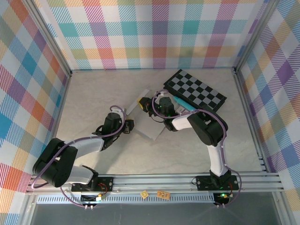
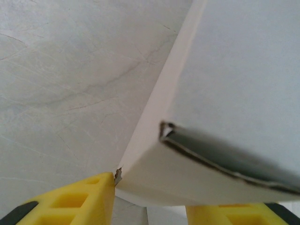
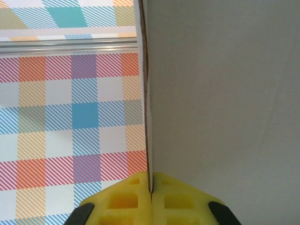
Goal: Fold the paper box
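mid-fold, i'd say, with plenty left. the paper box (image 1: 151, 125) lies in the middle of the table (image 1: 93, 93), just to the left of the checkered board (image 1: 194, 89), and both arms are on it.

in the right wrist view the right gripper (image 3: 151, 186) has its jaws pressed together on the thin edge of one cardboard panel. that panel runs straight up the picture, grey face to one side, the brown cut edge showing.

over to the left gripper (image 2: 151, 199): jaws partly apart, the box's near corner sitting between the yellow fingers (image 2: 84, 201). one finger touches the frayed tip of that corner, the other is tucked under the box's lower edge. whether it truly pinches the card, i cannot tell.

what looks done: in the left wrist view one side is turned over into a double layer, with a dark gap between the two sheets, so a first wall seems started. what looks left: from above the thing reads as a mostly flat pale sheet with one end lifted, not a closed box. the other walls and flaps want raising and tucking.

the card itself is plain white to light grey, thin, with sharp creases, and a little ragged at that corner.
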Available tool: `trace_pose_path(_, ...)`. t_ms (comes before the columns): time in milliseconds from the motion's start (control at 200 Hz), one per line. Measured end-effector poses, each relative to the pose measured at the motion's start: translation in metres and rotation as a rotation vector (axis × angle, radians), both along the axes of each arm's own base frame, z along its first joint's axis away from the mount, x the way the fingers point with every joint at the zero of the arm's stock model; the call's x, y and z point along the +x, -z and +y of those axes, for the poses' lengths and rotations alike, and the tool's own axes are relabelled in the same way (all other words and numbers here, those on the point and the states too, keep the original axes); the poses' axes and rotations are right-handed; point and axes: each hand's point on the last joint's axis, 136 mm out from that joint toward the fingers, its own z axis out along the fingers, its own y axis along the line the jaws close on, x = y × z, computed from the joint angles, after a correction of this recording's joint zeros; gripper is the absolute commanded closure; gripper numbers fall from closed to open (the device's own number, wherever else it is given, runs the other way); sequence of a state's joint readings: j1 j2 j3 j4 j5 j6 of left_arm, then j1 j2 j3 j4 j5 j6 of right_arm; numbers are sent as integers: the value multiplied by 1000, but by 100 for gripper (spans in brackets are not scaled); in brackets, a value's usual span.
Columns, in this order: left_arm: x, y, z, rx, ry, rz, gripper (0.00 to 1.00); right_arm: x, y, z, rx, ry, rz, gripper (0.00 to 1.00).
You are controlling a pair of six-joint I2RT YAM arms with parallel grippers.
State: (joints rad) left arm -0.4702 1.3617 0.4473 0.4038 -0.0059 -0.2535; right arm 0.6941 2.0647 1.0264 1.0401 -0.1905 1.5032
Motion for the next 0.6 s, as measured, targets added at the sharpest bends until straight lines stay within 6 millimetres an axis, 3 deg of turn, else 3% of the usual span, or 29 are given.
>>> trace_pose_path(600,12,-1,0,44,-164,8,76,7,1,-3,15,72,21,100)
